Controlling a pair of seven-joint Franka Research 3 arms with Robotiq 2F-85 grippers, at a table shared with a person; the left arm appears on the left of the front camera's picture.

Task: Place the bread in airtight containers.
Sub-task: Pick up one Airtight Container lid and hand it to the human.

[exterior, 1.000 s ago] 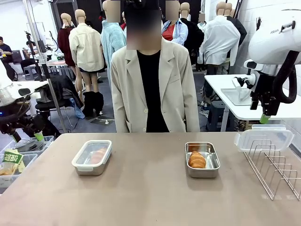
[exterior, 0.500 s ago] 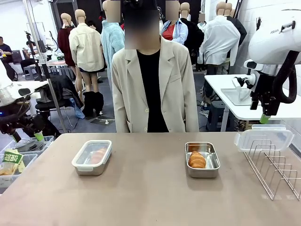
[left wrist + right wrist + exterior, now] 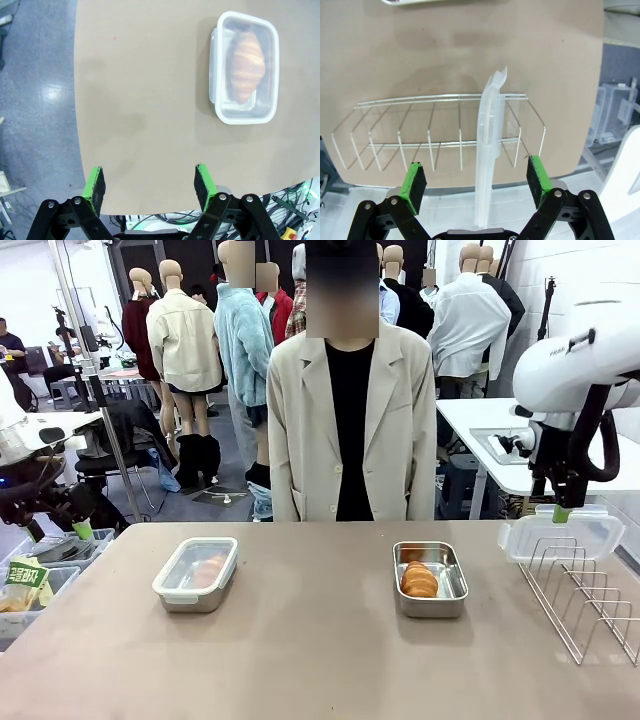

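Right hand (image 3: 476, 182): spread wide above the wire rack (image 3: 585, 595), clear lid (image 3: 487, 160) standing between its pads, not pinched.
Left hand (image 3: 150, 182): wide, holding nothing, off the bench (image 3: 320, 660) edge.
Bread (image 3: 419, 580): in the open container (image 3: 430, 579), left of the rack.
Lidded container (image 3: 196, 573): farther left, bread inside.

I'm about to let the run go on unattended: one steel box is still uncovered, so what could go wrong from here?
The right gripper hangs open astride the clear plastic lid standing on edge in the wire rack; closing off-centre might tip it or drag the rack.

The golden ridged roll sits toward one end of the open steel box, so a lid pressed down askew may not seal.
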